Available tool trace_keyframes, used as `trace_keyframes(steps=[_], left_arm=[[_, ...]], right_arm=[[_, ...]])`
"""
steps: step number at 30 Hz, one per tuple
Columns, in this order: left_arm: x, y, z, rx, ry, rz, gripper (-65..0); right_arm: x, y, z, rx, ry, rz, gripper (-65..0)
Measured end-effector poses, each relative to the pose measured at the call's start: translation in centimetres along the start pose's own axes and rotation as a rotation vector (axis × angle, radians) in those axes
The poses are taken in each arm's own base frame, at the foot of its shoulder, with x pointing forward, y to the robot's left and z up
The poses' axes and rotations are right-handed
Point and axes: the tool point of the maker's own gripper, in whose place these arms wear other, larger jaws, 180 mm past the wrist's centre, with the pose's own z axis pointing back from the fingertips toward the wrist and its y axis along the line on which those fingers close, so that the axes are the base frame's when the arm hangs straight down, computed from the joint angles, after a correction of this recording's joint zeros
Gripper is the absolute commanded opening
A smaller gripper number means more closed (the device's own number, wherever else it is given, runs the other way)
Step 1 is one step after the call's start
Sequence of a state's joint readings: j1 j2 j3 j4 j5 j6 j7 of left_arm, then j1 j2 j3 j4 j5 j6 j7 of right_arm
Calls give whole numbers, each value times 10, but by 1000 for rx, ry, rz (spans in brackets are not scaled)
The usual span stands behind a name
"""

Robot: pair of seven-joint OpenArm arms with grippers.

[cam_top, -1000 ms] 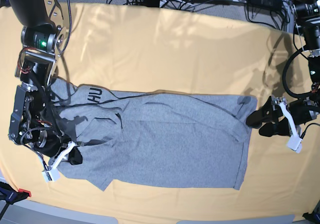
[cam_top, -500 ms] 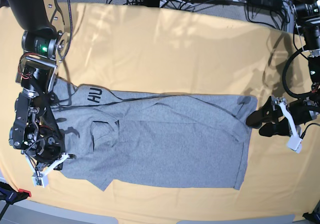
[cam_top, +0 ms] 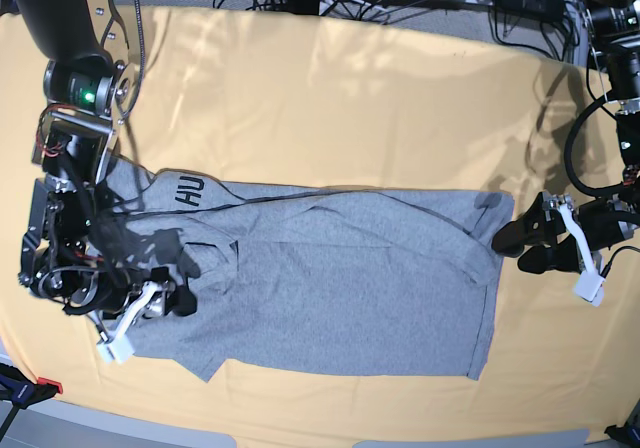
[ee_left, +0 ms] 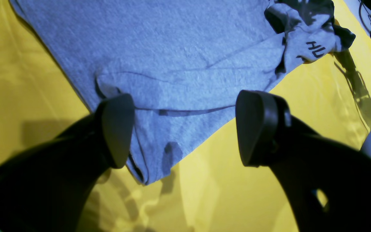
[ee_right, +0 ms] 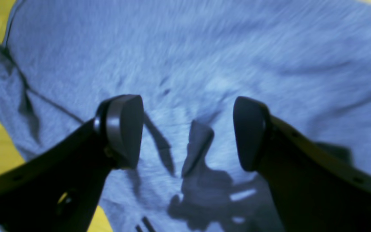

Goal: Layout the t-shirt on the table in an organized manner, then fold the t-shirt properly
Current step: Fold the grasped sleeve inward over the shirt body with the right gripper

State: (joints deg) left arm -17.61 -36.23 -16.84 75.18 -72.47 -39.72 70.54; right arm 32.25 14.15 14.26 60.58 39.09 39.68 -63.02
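- The t-shirt (cam_top: 330, 278) is spread lengthwise across the middle of the table (cam_top: 330, 98), mostly flat, with a long crease running along its upper part.
- The laying-out is judged mostly done but not finished: the end near the right gripper (cam_top: 165, 303) is bunched, with a flap turned over so that black block lettering (cam_top: 190, 192) shows (only a few letters can be read).
- No proper fold is seen in the body; the folding is judged to be wholly left.
- The right gripper is seen with its jaws spread wide over the grey cloth, nothing pinched between them; in its wrist view the picture is blurred.
- The left gripper (cam_top: 535, 238) hovers at the opposite end, by the shirt's corner, jaws likewise spread and empty.
- The shirt is a soft, heathered grey knit, limp and easily rucked, with stitched hems visible at the corner (ee_left: 153, 161).
- The table is covered by a pale yellow-orange cloth, matte, marked by faint creases.
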Motion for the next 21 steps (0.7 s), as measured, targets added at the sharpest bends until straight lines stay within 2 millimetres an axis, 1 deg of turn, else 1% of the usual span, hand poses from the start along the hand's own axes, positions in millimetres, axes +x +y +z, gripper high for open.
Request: trace_keyframes(steps=[1, 3, 5, 7, 9, 11, 12, 13, 16, 19, 21], left_arm=[[0, 0, 0, 0, 0, 0, -156], [0, 0, 0, 0, -1, 0, -156], [0, 0, 0, 0, -1, 0, -156], [0, 0, 0, 0, 0, 0, -156], [0, 0, 0, 0, 0, 0, -156], [0, 0, 0, 0, 0, 0, -156], [0, 0, 0, 0, -1, 0, -156], [0, 0, 0, 0, 0, 0, -156], [0, 0, 0, 0, -1, 0, -156], [0, 0, 0, -1, -1, 1, -156], [0, 0, 0, 0, 0, 0, -156]], right_arm=[[-7, 4, -5, 6, 9, -3, -200], [-22, 3, -14, -28, 35, 10, -200], [-34, -12, -17, -117, 46, -7, -200], [-37, -28, -16, -204, 11, -29, -200], [-43, -43, -11, -284, 20, -31, -200], [-46, -45, -11, -291, 16, -40, -201], [-47, -44, -11, -290, 18, -41, -214], [-48, -43, -12, -288, 19, -42, -244], [-49, -37, -17, -273, 17, -47, -392], [-47, -22, -25, -214, 12, -17, -491], [-45, -14, -30, -187, 1, -4, -619]])
